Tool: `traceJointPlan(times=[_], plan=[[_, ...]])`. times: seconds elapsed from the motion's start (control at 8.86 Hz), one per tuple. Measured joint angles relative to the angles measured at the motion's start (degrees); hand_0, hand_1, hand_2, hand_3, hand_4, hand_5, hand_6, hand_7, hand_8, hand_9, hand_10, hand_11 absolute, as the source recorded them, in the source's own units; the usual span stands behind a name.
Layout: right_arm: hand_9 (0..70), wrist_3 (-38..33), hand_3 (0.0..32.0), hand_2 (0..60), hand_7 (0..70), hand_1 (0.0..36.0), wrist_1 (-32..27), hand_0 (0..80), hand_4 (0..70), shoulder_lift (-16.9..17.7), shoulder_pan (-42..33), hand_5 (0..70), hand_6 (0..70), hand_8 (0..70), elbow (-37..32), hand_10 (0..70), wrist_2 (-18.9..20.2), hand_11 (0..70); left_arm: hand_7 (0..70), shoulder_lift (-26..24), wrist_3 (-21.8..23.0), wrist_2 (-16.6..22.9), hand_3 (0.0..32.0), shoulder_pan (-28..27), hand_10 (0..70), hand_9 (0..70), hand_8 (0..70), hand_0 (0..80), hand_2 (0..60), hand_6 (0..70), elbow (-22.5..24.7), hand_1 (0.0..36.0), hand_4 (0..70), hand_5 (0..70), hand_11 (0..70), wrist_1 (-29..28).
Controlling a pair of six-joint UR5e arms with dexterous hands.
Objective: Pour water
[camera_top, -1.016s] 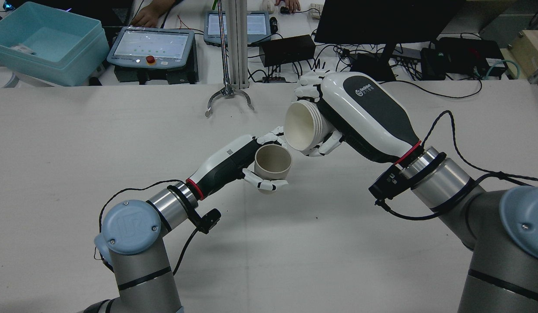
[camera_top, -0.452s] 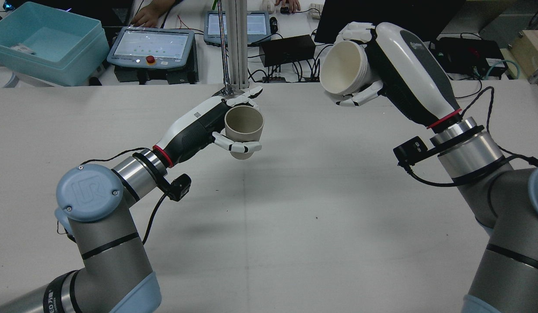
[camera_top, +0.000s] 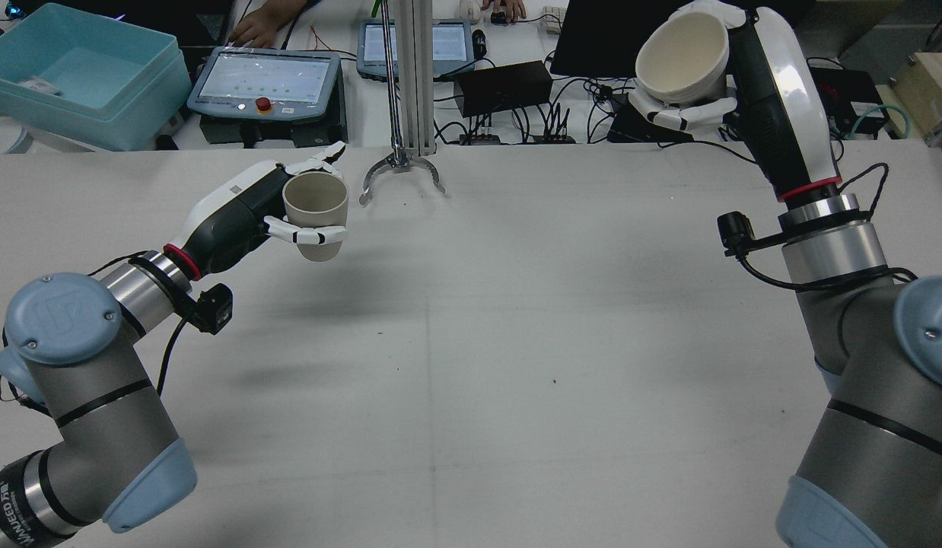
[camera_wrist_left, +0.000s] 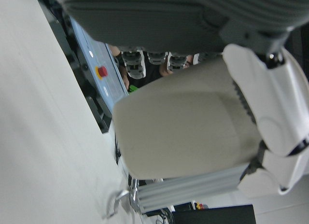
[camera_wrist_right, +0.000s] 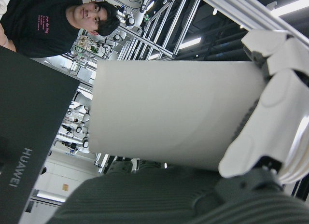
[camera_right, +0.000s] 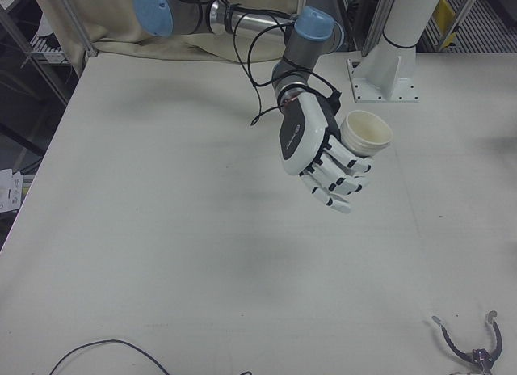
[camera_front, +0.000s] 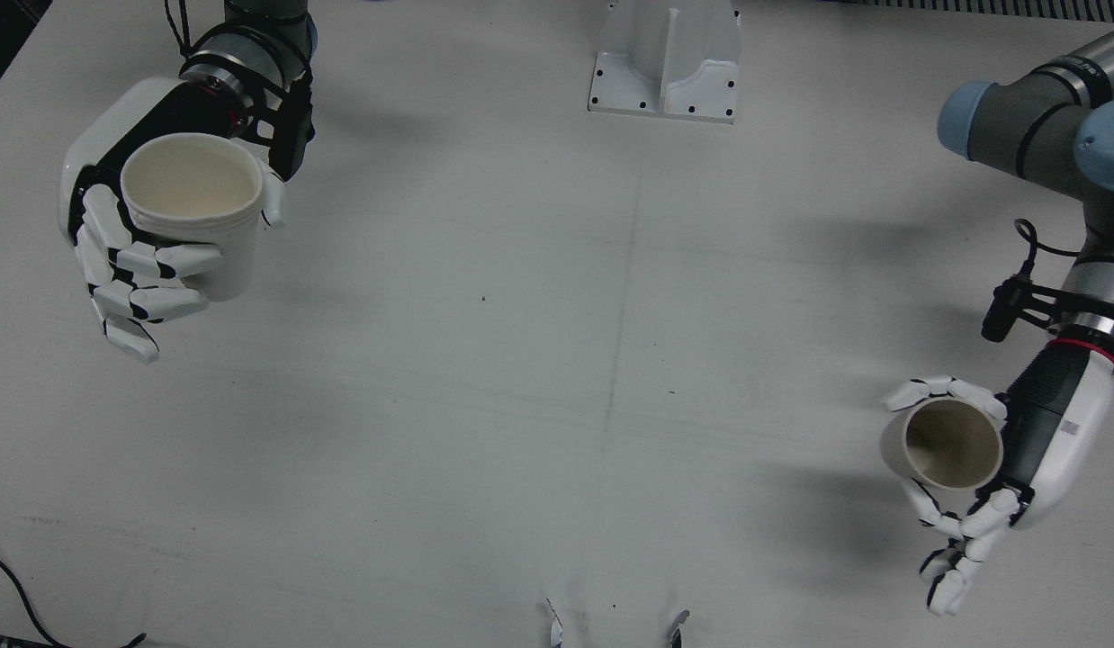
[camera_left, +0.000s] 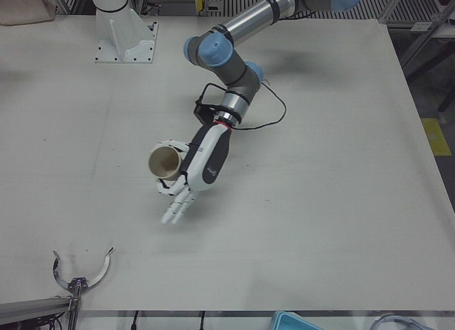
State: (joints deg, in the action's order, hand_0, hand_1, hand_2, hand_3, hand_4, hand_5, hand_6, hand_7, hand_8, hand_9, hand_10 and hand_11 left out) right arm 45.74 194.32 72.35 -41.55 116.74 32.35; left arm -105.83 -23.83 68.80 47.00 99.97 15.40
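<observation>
Both hands hold cups in the air, well apart over the bench (camera_top: 471, 342)
Landmark is the white pedestal (camera_front: 667, 58): left hand (camera_top: 246, 209) is wrapped around the small beige cup (camera_top: 315, 204), upright, far out toward the operators' edge on the left-arm side; right hand (camera_top: 745, 76) grips the large white cup (camera_top: 682, 55), mouth up, lifted high on the pedestal's other side

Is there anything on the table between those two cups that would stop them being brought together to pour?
Nothing visible does. The white paper cup in the right hand and the beige cup in the left hand are far apart, with only bare white table between.
</observation>
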Motion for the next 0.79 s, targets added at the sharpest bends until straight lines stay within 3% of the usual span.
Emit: traceJointPlan(times=[0.23,0.34,0.56,0.79], plan=[[54.2,-10.3,0.0,45.5,45.4,16.2,-0.4,46.2,24.3,0.2,2.4,59.8,36.5,39.8,-4.9,20.6,-4.5,30.6,5.6,9.1,3.4,-2.2,0.0,4.8,6.2,4.1,1.6,38.0,60.0,4.5,-3.5,32.8,23.1,57.0,10.6,-7.9],[53.7,-13.1,0.0,43.7,45.1,15.5,-0.5,46.0,23.7,0.3,4.2,59.9,36.1,39.3,-5.9,20.1,-7.4,29.9,5.0,12.7,4.1,-3.7,0.0,6.1,6.1,4.1,1.5,37.5,60.0,4.2,-5.7,29.8,22.0,54.5,10.1,-12.2],[53.1,-15.5,0.0,41.9,45.3,15.3,-0.5,46.1,23.1,0.8,7.5,59.9,35.9,38.8,-6.6,19.7,-11.1,29.2,4.8,15.9,4.8,-6.9,0.0,6.8,6.1,4.3,1.7,37.0,60.0,4.1,-13.8,29.2,20.8,54.9,10.2,-21.2],[53.5,-15.9,0.0,40.8,45.9,15.0,-0.4,46.1,22.7,2.2,9.1,60.1,36.2,39.0,-6.7,19.6,-12.0,29.1,4.9,16.2,4.5,-11.1,0.0,5.6,6.1,4.3,1.7,37.1,60.0,4.4,-22.7,26.9,20.2,52.5,10.1,-29.8]])
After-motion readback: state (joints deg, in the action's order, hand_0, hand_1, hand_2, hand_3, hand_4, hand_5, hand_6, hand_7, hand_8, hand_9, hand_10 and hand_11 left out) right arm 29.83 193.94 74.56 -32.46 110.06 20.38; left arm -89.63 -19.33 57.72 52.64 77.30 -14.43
